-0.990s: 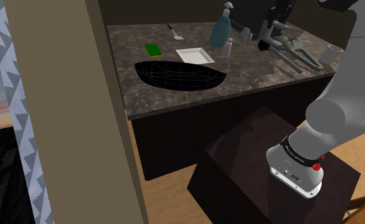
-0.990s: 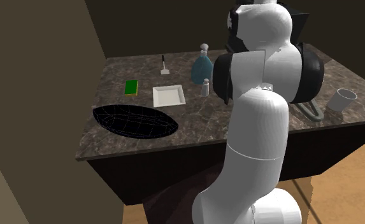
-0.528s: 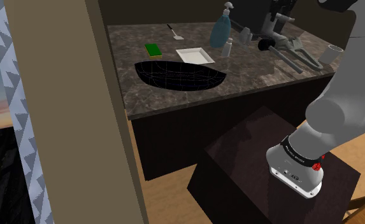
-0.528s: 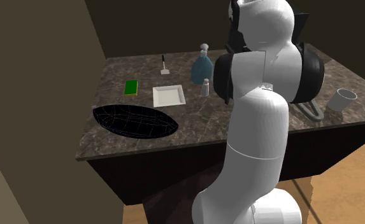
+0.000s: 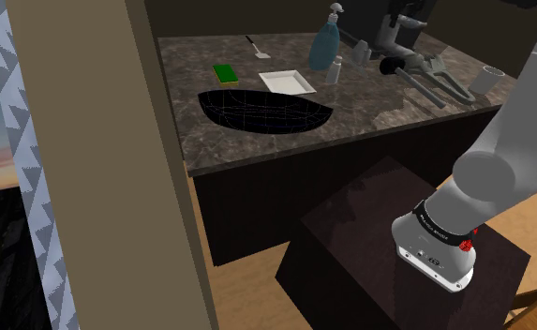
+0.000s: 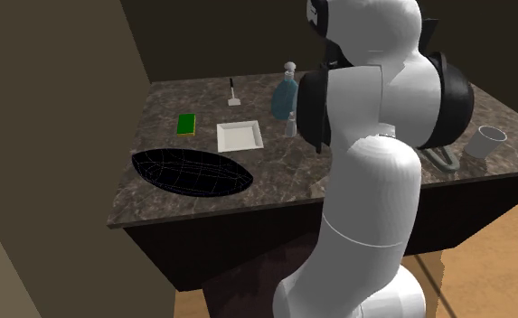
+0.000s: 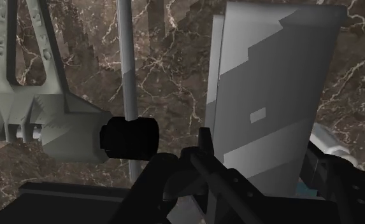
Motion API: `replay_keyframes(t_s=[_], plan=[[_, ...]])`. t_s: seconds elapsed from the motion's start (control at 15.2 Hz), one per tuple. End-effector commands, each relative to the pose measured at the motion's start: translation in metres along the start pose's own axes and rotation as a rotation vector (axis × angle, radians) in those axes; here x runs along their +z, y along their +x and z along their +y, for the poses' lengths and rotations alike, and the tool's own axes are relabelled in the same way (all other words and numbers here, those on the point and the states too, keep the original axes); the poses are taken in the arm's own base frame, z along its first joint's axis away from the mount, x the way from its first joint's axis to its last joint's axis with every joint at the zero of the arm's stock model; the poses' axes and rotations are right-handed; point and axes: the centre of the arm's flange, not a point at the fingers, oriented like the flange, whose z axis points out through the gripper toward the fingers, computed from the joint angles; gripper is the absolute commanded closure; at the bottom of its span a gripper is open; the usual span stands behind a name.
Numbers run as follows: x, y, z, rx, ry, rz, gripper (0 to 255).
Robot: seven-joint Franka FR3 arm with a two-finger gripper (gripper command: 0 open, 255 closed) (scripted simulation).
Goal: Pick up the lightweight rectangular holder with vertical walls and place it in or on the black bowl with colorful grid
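- While clamped on the grey holder [image 7: 273, 70] from both sides, hangs over the brown marble counter [image 7: 174, 57]: black gripper [image 7: 258, 153], fingers [image 7: 206, 159] narrowed to the holder's width and pressed against its upright walls.
- Held at the counter's far edge in the shoulder view, right of a blue bottle [image 5: 325, 42] and just beside a grey tool [image 5: 435, 75] with a black knob.
- Cannot tell whether lifted clear of the counter or touching it.
- Well apart from the holder, toward the counter's front edge: black bowl [image 5: 266, 111] with thin coloured grid lines.
- Behind the bowl: green sponge [image 5: 225, 73] and white tray [image 5: 287, 82]; just beside the tray, a small white shaker [image 5: 335, 70].
- Near the counter's right end in the shoulder view: pale cup [image 5: 486, 79].
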Motion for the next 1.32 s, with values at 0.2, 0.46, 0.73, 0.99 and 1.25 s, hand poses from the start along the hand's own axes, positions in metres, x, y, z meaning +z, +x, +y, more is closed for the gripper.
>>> replay_keyframes(t_s=[0.2,0.46,0.73,0.99,1.25], plan=[[-0.009,-0.02,-0.062,0.0,0.0,0.0,255],[-0.017,-0.034,-0.112,0.0,0.0,0.0,255],[-0.026,-0.049,-0.162,0.0,0.0,0.0,255],[-0.034,-0.063,-0.213,0.0,0.0,0.0,255],[-0.043,-0.078,-0.263,0.0,0.0,0.0,255]])
